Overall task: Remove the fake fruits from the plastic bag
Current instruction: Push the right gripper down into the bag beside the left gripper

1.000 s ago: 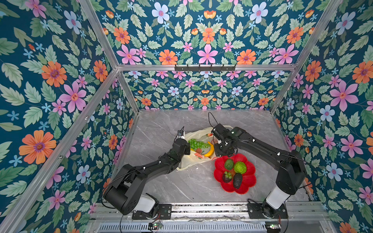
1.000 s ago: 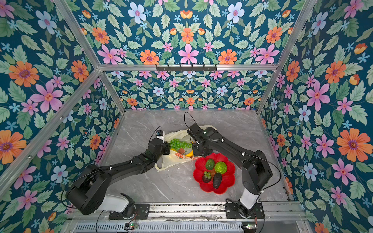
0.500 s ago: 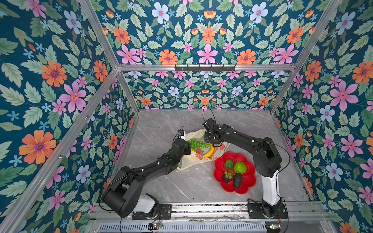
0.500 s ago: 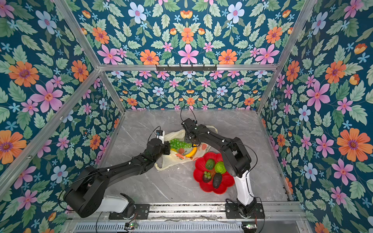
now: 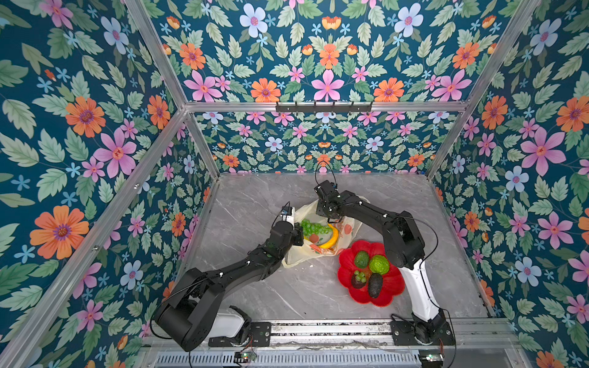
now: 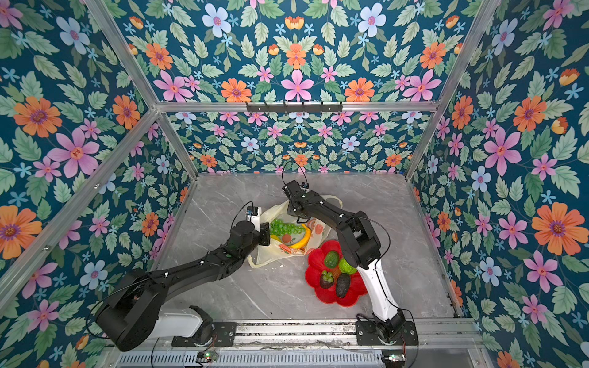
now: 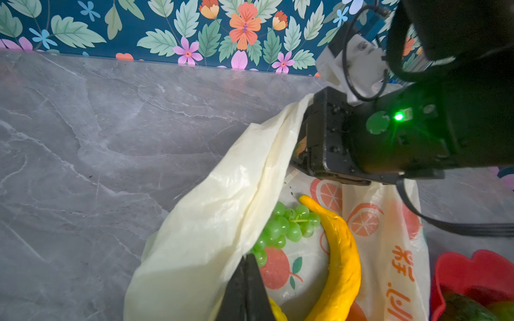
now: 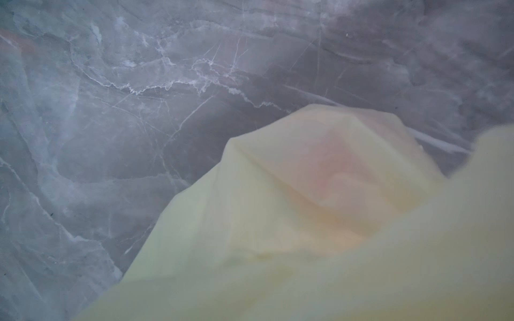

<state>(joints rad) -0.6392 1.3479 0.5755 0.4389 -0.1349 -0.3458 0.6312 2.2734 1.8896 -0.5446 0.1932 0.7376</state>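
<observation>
Currently, left tool: fingers pressed fully together, pinching the near rim of the plastic bag. I see the film stretched taut from that pinch.
Right tool: reaching down at the far rim of the bag. In the left wrist view the bag's edge runs right up against its black body. I cannot tell how far apart its jaws stand, or whether they grip the film, because its own body and the bag hide the fingers.
Bag: lying on the grey marble table between the two arms, mouth open upward.
Fruit in the bag: the grape bunch and the banana lie side by side and touching, on the printed inner wall.
Fruit already out: an avocado, a bumpy green fruit, a dark round fruit and a second avocado sit on the red plate, just beside the bag on the right arm's side.
Hidden: blurred pale-yellow film fills the lower part of my right wrist view, with only marble beyond it and no fingers visible.
Cut off: a yellow piece just beside the left tool's fingers runs out of the left wrist view. I cannot tell which fruit it is.
Hard to read: the plate shows only as a corner in the left wrist view.
</observation>
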